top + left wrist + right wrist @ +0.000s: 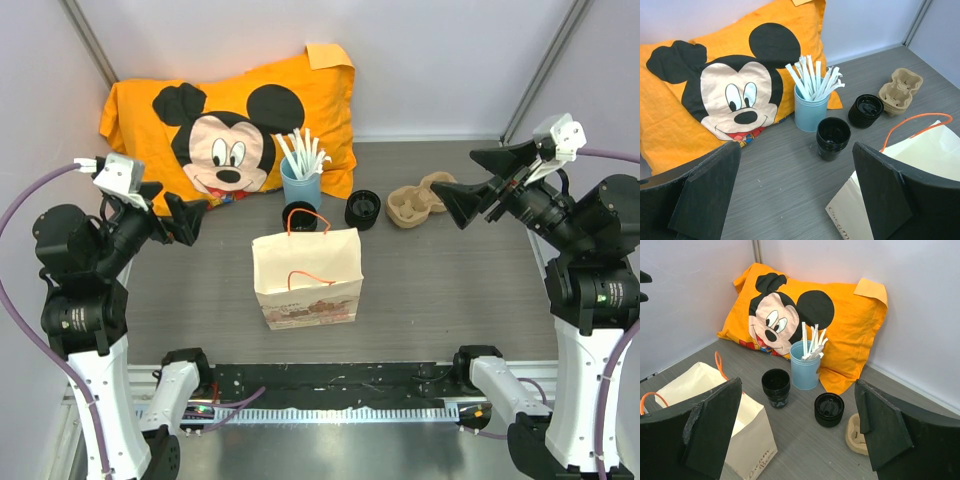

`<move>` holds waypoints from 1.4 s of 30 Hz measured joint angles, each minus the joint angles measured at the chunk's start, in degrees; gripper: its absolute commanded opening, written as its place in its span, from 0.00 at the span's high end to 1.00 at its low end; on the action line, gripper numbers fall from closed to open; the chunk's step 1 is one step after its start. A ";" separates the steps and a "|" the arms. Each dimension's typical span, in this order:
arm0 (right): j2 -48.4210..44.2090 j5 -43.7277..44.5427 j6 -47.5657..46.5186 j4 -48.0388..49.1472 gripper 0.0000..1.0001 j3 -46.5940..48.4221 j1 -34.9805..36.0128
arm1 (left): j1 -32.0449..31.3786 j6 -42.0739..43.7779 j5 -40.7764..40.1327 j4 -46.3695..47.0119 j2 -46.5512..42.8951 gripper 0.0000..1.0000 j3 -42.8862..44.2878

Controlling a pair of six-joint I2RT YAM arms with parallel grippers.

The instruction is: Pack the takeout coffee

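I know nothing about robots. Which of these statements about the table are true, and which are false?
1. The paper bag stands upright and open. True.
2. The takeout coffee is inside the bag. False: it stands on the table behind the bag.
3. The blue cup holds white sticks. True.
4. The left gripper holds the coffee. False: it and the right gripper are open and empty.

Dark takeout coffee (833, 141) upright beside blue cup (810, 114)
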 measured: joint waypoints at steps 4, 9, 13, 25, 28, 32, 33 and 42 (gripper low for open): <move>0.28 -0.04 -1.09 0.04 0.00 -0.24 -0.24 | 0.02 0.00 0.57 0.04 0.22 0.00 -0.04; 0.31 2.47 -2.62 1.40 0.00 -3.45 -0.31 | 0.02 0.20 3.58 0.13 0.26 0.00 -1.25; 0.72 6.88 -3.50 2.08 0.02 -6.95 -0.35 | 0.02 1.70 6.71 0.09 0.81 0.00 -1.81; 11.02 18.99 -6.95 7.80 0.05 -15.50 -0.35 | 0.07 6.03 16.83 0.07 2.62 0.00 -2.75; 15.98 20.52 -7.61 8.11 0.05 -17.92 -0.35 | 0.07 6.75 17.62 0.02 2.80 0.00 -3.87; 21.49 21.84 -8.70 8.41 0.05 -18.38 -0.35 | 0.04 7.80 18.71 -0.17 2.89 0.00 -5.64; 22.67 22.08 -8.96 8.63 0.05 -18.36 -0.35 | 0.04 7.98 19.04 -0.20 2.89 0.00 -6.10; 30.75 24.06 -12.26 10.93 0.06 -17.27 -0.35 | 0.04 9.31 21.38 -0.13 3.02 0.00 -9.49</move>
